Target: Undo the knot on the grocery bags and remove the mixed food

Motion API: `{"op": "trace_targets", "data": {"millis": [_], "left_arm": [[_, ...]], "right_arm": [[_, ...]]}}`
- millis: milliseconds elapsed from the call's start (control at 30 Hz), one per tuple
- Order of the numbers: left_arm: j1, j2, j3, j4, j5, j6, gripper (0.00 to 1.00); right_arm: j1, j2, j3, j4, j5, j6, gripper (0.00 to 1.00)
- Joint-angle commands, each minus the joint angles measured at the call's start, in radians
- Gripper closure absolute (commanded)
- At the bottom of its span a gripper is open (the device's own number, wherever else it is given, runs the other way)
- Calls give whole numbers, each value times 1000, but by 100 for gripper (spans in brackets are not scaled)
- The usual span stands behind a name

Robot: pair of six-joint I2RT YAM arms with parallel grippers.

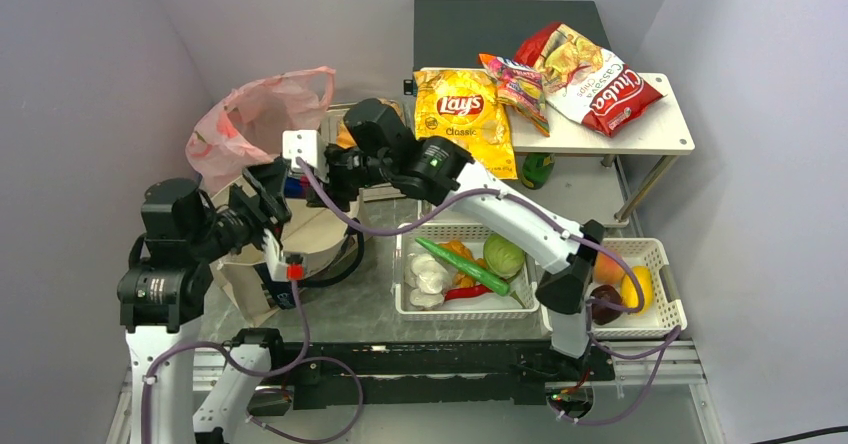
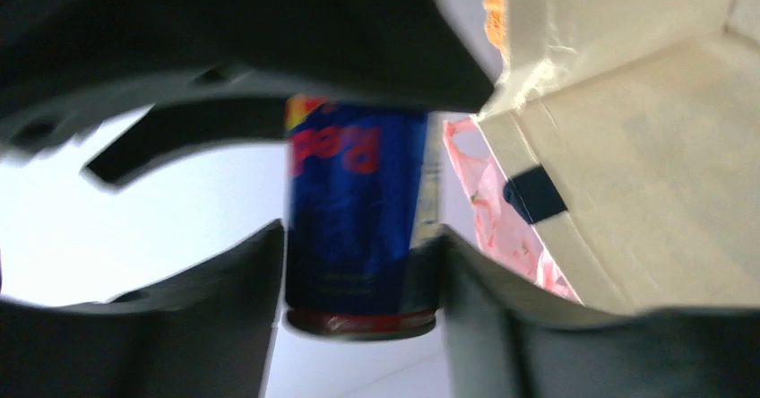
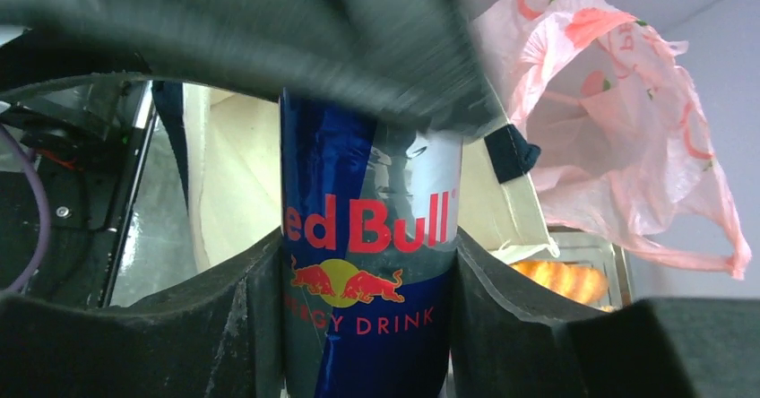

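Observation:
A blue and silver Red Bull can (image 3: 367, 263) is held above the beige tote (image 1: 322, 236), between both grippers. My left gripper (image 2: 363, 272) is open around one end of the can (image 2: 358, 210). My right gripper (image 3: 367, 308) is shut on the other end. In the top view the grippers meet, the left (image 1: 283, 192) and the right (image 1: 312, 172). The pink plastic bag (image 1: 250, 119) stands open behind them. The yellow Lay's bag (image 1: 463, 114) and the small pink snack bag (image 1: 515, 84) lie on the raised shelf. An orange-brown bun (image 3: 560, 280) shows behind the tote.
A white basket (image 1: 465, 314) holds garlic (image 1: 428, 276), a long green vegetable (image 1: 465, 264) and a cabbage (image 1: 503, 256). A second basket (image 1: 668, 256) at the right holds a dark red fruit (image 1: 603, 306) and yellow fruit. The red Cassava bag (image 1: 595, 79) lies on the shelf.

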Motion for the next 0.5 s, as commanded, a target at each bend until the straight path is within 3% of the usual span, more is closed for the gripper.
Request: {"op": "trace_targets", "data": {"millis": [0, 67, 133, 233, 333, 400, 467], "left_arm": [[-6, 26, 156, 261, 117, -464, 24], [-3, 62, 208, 376, 16, -882, 7], [30, 95, 266, 345, -7, -1105, 5], [74, 62, 233, 420, 46, -1435, 1], [75, 62, 248, 473, 148, -1756, 1], [75, 93, 281, 527, 305, -1982, 1], [75, 123, 272, 693, 457, -2259, 1]], "right_arm": [[-2, -125, -126, 136, 38, 51, 100], [-40, -210, -249, 312, 21, 144, 100], [-82, -308, -416, 499, -1, 251, 100], [-112, -445, -587, 733, 7, 360, 100], [-113, -523, -683, 863, 27, 392, 100], [-113, -557, -718, 904, 41, 420, 100], [-111, -590, -758, 950, 45, 436, 100]]}}
